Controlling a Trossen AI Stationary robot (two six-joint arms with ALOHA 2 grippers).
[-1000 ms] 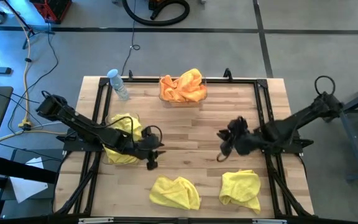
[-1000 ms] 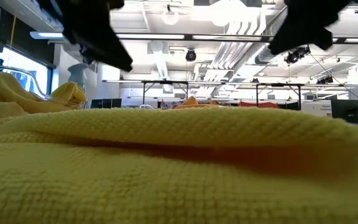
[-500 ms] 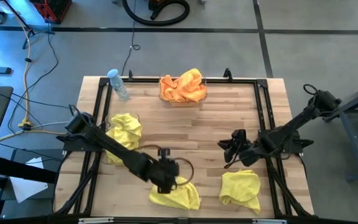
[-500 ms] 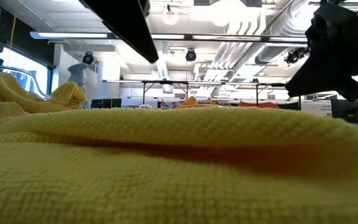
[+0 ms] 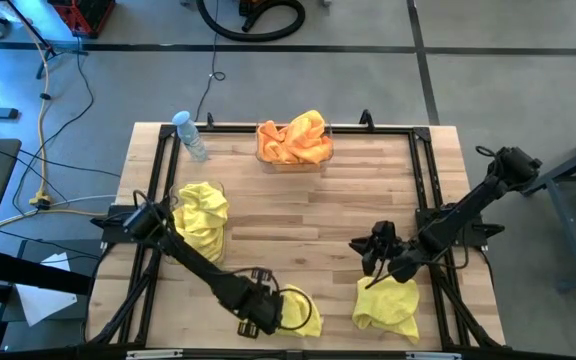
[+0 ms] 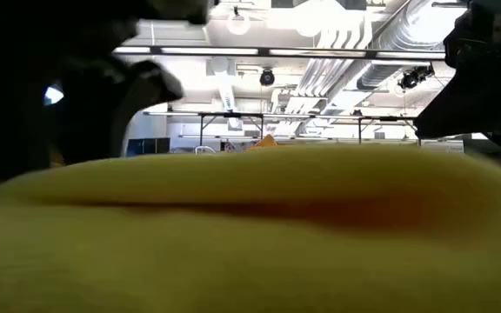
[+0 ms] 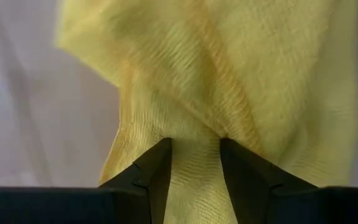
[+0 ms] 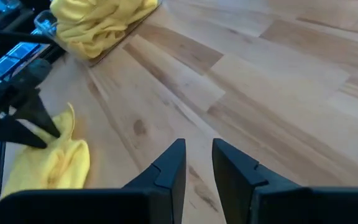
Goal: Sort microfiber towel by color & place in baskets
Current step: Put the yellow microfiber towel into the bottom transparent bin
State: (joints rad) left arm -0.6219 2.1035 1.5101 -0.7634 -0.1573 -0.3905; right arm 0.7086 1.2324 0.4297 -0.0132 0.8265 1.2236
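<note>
Yellow towel (image 5: 293, 312), at the desk's (image 5: 298, 200) six o'clock edge, is between the left gripper's still-open fingers; it should be lifted clear and carried toward ten o'clock into the yellow basket (image 5: 200, 215). The right gripper (image 8: 197, 163), narrowly parted and empty, is poised over the neighbouring yellow towel (image 5: 388, 305).

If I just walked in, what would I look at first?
Probably the left pincer at the table's near edge, open around a bright yellow towel. Next, the orange towels heaped in the basket at the far edge, and the right pincer hovering by another yellow towel.
</note>
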